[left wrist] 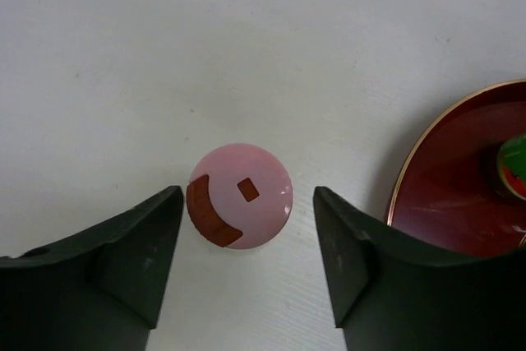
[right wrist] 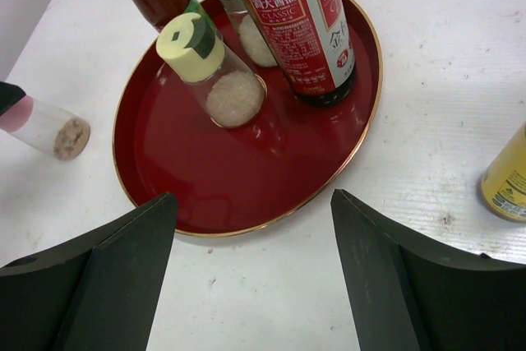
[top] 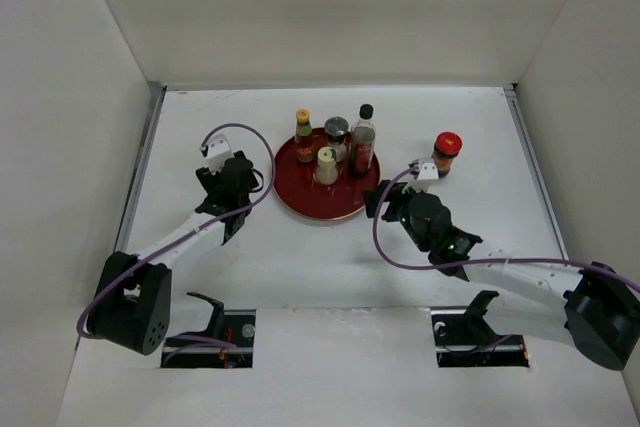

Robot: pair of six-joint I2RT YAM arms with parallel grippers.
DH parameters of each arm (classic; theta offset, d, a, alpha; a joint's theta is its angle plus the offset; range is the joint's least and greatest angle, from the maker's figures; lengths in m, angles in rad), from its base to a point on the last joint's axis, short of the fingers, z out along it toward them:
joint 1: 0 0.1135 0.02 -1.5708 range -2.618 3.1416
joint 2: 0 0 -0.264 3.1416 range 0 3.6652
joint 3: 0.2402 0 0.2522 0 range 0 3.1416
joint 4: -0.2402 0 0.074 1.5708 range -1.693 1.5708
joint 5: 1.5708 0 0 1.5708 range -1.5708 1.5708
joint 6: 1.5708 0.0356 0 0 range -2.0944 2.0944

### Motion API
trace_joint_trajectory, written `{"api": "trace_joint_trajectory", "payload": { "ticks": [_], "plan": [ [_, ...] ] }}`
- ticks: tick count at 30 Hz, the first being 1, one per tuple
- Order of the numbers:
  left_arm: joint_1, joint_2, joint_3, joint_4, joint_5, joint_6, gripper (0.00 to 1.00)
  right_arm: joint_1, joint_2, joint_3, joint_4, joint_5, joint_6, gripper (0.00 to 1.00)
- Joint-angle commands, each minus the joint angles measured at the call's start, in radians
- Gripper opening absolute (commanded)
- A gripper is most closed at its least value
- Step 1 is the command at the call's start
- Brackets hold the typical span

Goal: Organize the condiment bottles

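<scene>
- Over to the red tray point(right wrist: 156, 178): four bottles stand on it.
- The cream-topped shaker point(right wrist: 205, 63) shows white grains at its base.
- Beside it, the tall black-capped bottle point(top: 363, 142) has dark liquid and a red label.
- The yellow-capped sauce bottle point(top: 304, 135) and the grey-lidded jar point(top: 337, 135) stand at the back; the jar's contents look white.
- The red-capped jar point(top: 446, 154) stands on the table, right of the tray.
- The pink-topped shaker point(left wrist: 246, 182) stands on the table left of the tray, its dome cut with brown slots.
- The left gripper point(left wrist: 246, 219) is spread wide, straddling that shaker without touching it.
- The right gripper point(right wrist: 255, 211) is also spread wide, holding nothing, over the tray's near rim.
</scene>
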Motion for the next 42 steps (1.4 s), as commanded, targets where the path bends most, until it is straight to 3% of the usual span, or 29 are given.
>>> {"api": "trace_joint_trajectory", "payload": {
  "ticks": [1,7,15,21,31,37,42],
  "plan": [
    [0.006,0.010,0.023,0.087,0.005,-0.004,0.59,0.000,0.005,0.035,0.047,-0.010,0.000,0.82],
    [0.009,-0.059,-0.020,0.134,0.005,0.013,0.40,0.001,-0.007,0.029,0.047,-0.010,0.003,0.82],
    [-0.112,-0.178,0.038,0.096,-0.003,0.030,0.34,0.001,-0.010,0.029,0.047,-0.010,0.004,0.82],
    [-0.253,-0.030,0.170,0.153,0.014,0.033,0.35,0.001,0.001,0.030,0.047,-0.005,0.000,0.82],
    [-0.266,0.233,0.250,0.292,0.054,0.067,0.36,0.000,-0.019,0.023,0.047,0.005,0.000,0.82],
    [-0.266,0.294,0.218,0.334,0.043,0.068,0.42,-0.014,-0.033,0.018,0.047,0.018,-0.002,0.89],
    [-0.269,0.276,0.172,0.363,0.035,0.065,0.66,-0.022,-0.056,0.010,0.040,0.065,-0.003,0.93]
  ]
}}
